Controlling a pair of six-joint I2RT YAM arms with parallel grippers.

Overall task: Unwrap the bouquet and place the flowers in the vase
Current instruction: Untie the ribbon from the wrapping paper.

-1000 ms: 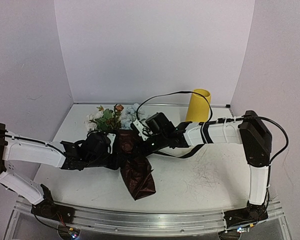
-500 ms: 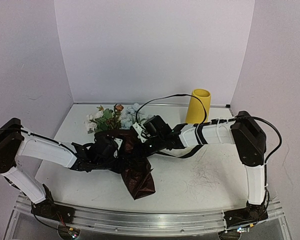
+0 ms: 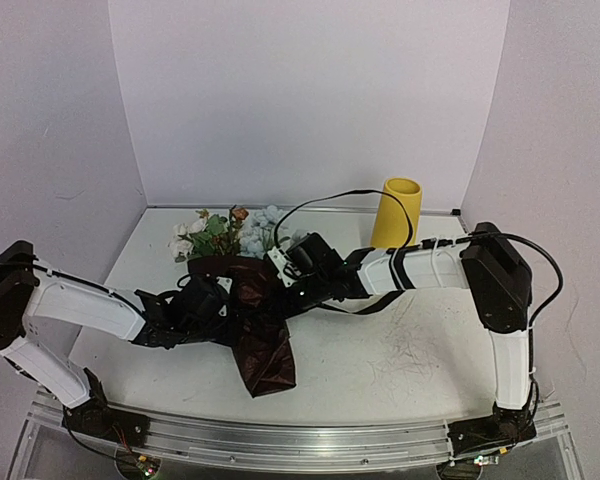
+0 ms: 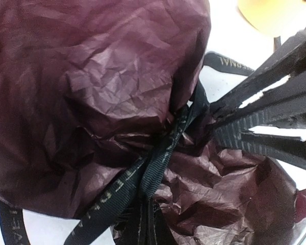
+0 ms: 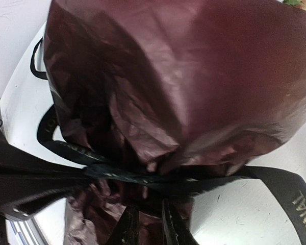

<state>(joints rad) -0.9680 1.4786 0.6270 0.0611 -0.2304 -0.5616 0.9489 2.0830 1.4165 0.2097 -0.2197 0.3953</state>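
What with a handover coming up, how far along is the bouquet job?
Done: nothing yet; the bouquet lies wrapped, its ribbon tied. In hand: the right end effector is at the bouquet's neck while the left end effector looks shut on the ribbon, apparently to undo it. To do: untying, unwrapping, moving the flowers into the vase, which stands apart at the back.

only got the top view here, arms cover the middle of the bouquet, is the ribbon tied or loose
Observer: Tied. In the left wrist view the black ribbon cinches the red paper at a knot.
Operator: what's the left arm holding
Observer: The left jaws are shut on a ribbon strand leading from that knot.
Operator: and the right
Observer: The right jaws sit slightly apart, tips at the ribbon; whether they pinch it is unclear.
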